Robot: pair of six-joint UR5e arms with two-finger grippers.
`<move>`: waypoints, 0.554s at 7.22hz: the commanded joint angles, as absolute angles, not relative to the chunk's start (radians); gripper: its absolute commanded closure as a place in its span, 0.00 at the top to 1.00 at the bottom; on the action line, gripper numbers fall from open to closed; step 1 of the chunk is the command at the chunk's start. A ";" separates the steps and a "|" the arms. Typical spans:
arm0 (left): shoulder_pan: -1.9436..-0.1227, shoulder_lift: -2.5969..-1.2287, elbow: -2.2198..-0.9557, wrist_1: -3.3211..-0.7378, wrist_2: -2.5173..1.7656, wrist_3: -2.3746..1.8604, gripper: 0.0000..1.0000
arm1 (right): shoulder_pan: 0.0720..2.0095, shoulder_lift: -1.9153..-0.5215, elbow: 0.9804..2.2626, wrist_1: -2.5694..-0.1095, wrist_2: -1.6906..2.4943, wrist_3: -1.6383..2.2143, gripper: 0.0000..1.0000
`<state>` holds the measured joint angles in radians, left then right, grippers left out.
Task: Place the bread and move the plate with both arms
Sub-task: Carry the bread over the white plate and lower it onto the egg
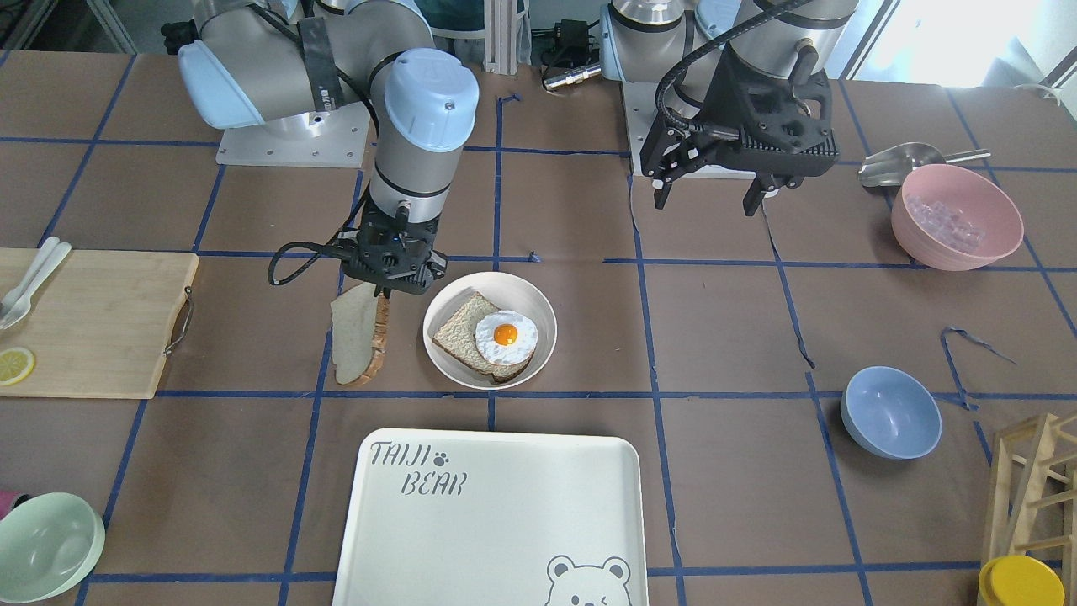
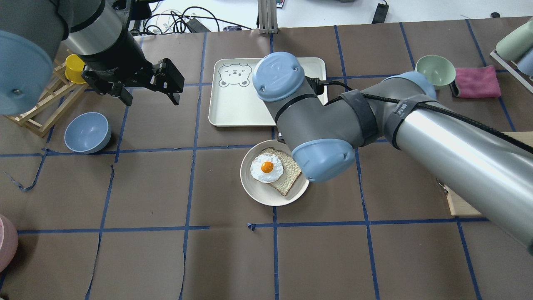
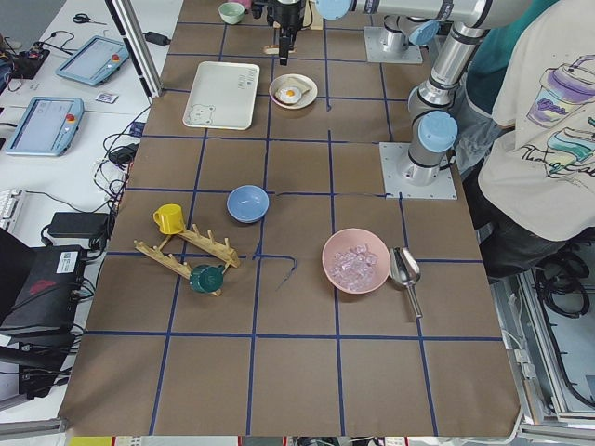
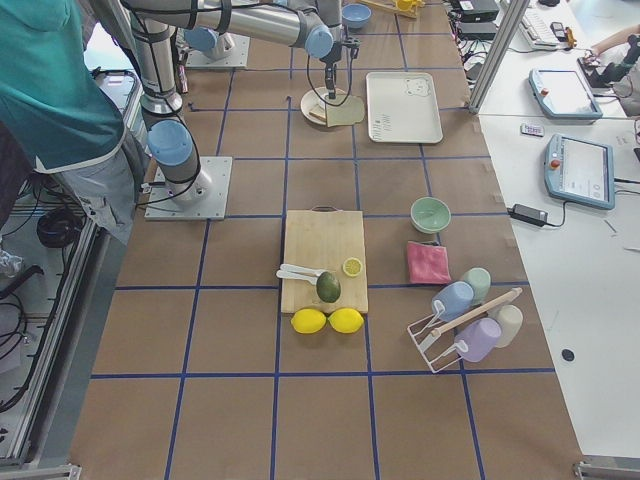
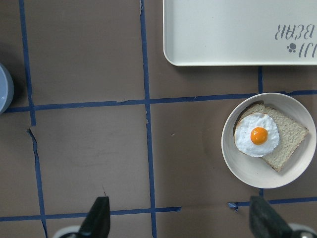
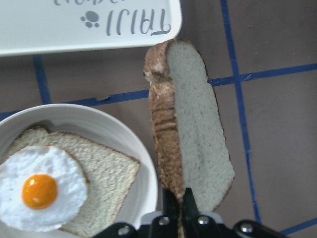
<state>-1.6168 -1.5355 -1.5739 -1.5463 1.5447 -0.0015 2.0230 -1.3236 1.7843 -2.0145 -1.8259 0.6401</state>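
My right gripper (image 1: 381,293) is shut on the top edge of the bread (image 1: 353,332), a plain slice that hangs on edge just beside the plate (image 1: 526,295), on its right-arm side. The right wrist view shows the bread (image 6: 193,134) clamped between the fingertips (image 6: 171,201), next to the plate's rim (image 6: 143,168). The plate (image 2: 258,193) holds a like slice with a fried egg (image 1: 505,337). My left gripper (image 1: 705,205) is open and empty, held above the table away from the plate (image 5: 237,163). In the overhead view the right arm hides the bread.
The bear-printed white tray (image 1: 505,522) lies just beyond the plate. A blue bowl (image 1: 892,412) and a pink bowl of ice (image 1: 957,217) are on the left arm's side. A cutting board (image 1: 84,324) and a green bowl (image 1: 42,547) are on the right arm's side.
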 commanded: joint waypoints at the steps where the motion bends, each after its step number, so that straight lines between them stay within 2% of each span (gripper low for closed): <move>1: -1.617 -1.536 -1.574 -1.546 1.545 -0.002 1.00 | 2.118 -1.269 1.776 -2.071 -1.805 0.808 0.00; 4: -1.617 -1.536 -1.574 -1.546 1.545 -0.002 1.00 | 2.144 -1.235 1.776 -2.102 -1.805 0.900 0.00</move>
<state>-1.6168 -1.5355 -1.5739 -1.5463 1.5447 -0.0015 2.1366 -1.2450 1.7760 -2.0957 -1.8054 0.8879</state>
